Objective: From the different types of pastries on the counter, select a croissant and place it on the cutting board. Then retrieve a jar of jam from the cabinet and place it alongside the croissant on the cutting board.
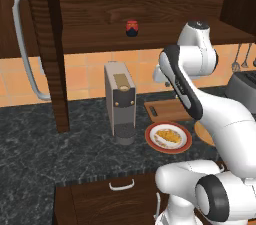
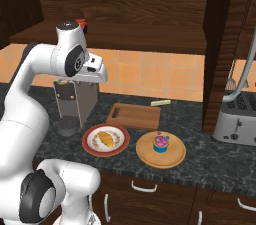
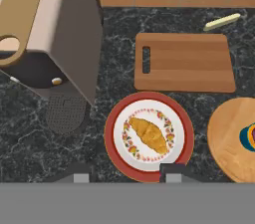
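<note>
Golden croissant [image 3: 149, 135] sits centred on the red-rimmed plate [image 3: 111, 142], on the dark speckled table [image 3: 30, 148]. Fingers [image 3: 123, 172] hover high above the plate's near edge, spread wide with nothing between them. Brown cutting board [image 3: 189, 63] lies bare just behind the plate, slot end toward the coffee machine [image 3: 55, 34], close to the plate rim; can't tell if they touch. Coffee machine stands tall just left of the plate, its drip tray [image 3: 63, 113] near the rim, crowding that side. Round light wooden board [image 2: 161, 156] with the pink-frosted cupcake [image 2: 160, 142] sits just right of the plate. Pale stick [image 3: 221, 21] lies behind the cutting board near the tiled wall. Jar of jam [image 1: 132, 28] stands on the open cabinet [image 1: 95, 29] shelf, above the coffee machine. Toaster [image 2: 235, 116] is far right.
</note>
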Controlling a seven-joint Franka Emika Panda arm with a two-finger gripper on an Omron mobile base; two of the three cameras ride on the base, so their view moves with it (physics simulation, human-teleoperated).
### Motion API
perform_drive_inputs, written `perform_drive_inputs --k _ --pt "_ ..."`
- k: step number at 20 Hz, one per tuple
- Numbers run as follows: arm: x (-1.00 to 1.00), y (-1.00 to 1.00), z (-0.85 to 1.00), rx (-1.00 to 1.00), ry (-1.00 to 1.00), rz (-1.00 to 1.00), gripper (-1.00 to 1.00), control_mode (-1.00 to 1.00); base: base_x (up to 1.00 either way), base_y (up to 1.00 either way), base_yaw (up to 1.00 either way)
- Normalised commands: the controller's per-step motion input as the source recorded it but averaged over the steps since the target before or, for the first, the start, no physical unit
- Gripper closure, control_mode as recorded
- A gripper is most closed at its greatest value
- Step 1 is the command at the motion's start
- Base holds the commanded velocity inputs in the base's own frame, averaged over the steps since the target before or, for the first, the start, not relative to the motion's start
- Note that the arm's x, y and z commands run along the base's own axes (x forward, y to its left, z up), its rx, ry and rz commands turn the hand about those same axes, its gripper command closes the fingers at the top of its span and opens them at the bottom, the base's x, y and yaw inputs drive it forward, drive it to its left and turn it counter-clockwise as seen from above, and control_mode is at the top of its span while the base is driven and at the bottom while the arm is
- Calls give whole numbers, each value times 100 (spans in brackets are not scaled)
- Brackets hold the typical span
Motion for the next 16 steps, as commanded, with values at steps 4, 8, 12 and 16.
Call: perform_drive_inputs --k 4,8,12,16 --pt "0 -4 -24 -13 0 3 -100 -100 0 0 0" --pt "2 -18 -44 -27 0 20 -100 -100 0 0 0" --pt "0 -20 -44 -16 0 24 -100 -100 0 0 0" --pt "-3 -35 -46 0 0 17 -100 -100 0 0 0"
